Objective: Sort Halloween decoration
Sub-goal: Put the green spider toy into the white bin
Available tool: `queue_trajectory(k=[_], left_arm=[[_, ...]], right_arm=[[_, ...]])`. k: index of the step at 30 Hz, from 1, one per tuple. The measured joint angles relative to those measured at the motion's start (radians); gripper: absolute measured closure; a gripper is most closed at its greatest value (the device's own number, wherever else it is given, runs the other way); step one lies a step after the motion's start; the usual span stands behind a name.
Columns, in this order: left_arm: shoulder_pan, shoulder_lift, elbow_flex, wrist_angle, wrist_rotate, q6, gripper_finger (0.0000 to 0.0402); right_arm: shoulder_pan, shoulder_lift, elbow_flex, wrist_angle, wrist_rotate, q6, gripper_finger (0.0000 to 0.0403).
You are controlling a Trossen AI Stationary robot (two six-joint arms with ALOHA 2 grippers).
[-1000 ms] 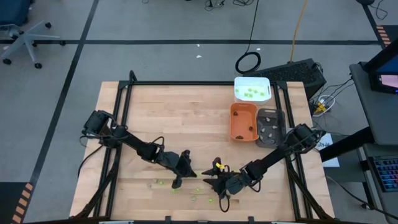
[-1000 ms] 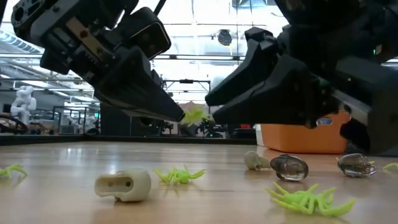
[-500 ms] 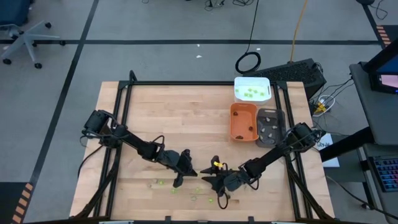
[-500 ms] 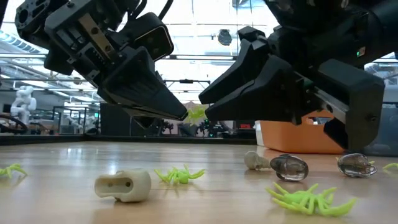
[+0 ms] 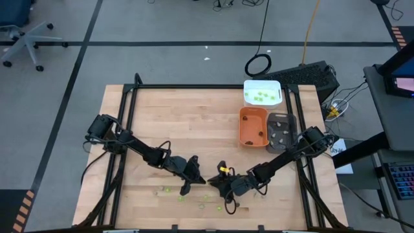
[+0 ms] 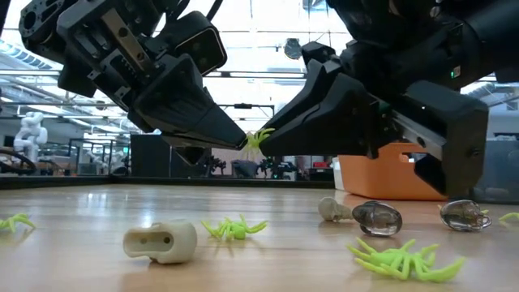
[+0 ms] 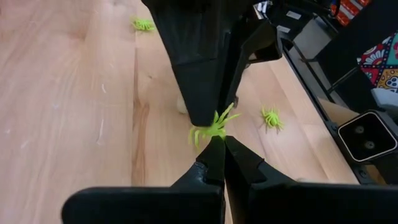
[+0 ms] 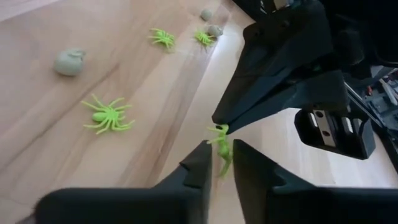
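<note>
A lime-green spider point(image 6: 255, 139), one piece of the Halloween decoration, hangs above the table's front middle. My left gripper point(image 6: 239, 139) is shut on it from one side; its tips point(image 7: 219, 142) pinch the spider point(image 7: 214, 127). My right gripper point(image 6: 264, 143) meets it from the other side, and in the right wrist view its fingers point(image 8: 222, 152) have closed on the spider point(image 8: 221, 144) with only a narrow gap. In the high view the left gripper point(image 5: 200, 180) and the right gripper point(image 5: 214, 184) touch tip to tip.
Loose pieces lie on the wood below: a beige skull point(image 6: 160, 242), green spiders point(image 6: 233, 229) point(image 6: 401, 259) and dark beetles point(image 6: 377, 217). At the back right stand a white tray point(image 5: 262, 83), an orange tray point(image 5: 243, 126) and a grey tray point(image 5: 292, 133).
The right gripper has moved left up to the left gripper's tip and its fingers have closed around the green spider. The left gripper stayed shut on the spider and barely moved.
</note>
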Motion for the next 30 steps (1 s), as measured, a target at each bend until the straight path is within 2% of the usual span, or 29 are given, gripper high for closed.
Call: queue_trajectory(k=[3,8,11,15,18,21,26,30], left_arm=[[0.0,0.0,0.0,-0.001,0.0,0.0,0.0401],[-0.003,-0.003,0.0,-0.01,0.0,0.004,0.0397],[-0.002,-0.032,0.001,-0.052,0.0,0.003,0.0373],[0.0,-0.091,0.0,-0.148,-0.014,0.029,0.032],[0.0,-0.154,0.001,-0.25,-0.076,0.044,0.0281],[0.001,-0.214,0.001,-0.369,-0.155,0.052,0.026],[0.002,-0.296,0.001,-0.555,-0.263,0.044,0.0256],[0.0,-0.338,0.0,-0.598,-0.318,0.053,0.0256]], right_arm=[[-0.001,0.0,0.0,0.001,-0.017,0.002,0.0394],[-0.001,0.0,0.0,0.002,-0.017,0.011,0.0397],[-0.001,0.0,0.0,0.002,-0.018,0.009,0.04],[0.0,-0.011,0.0,-0.006,-0.017,0.001,0.0401],[-0.002,-0.045,0.0,-0.015,-0.016,-0.023,0.0402],[-0.009,-0.095,0.0,-0.053,-0.016,-0.067,0.0402],[-0.028,-0.198,0.0,-0.128,-0.015,-0.123,0.0402],[-0.039,-0.284,0.0,-0.206,-0.015,-0.177,0.0403]])
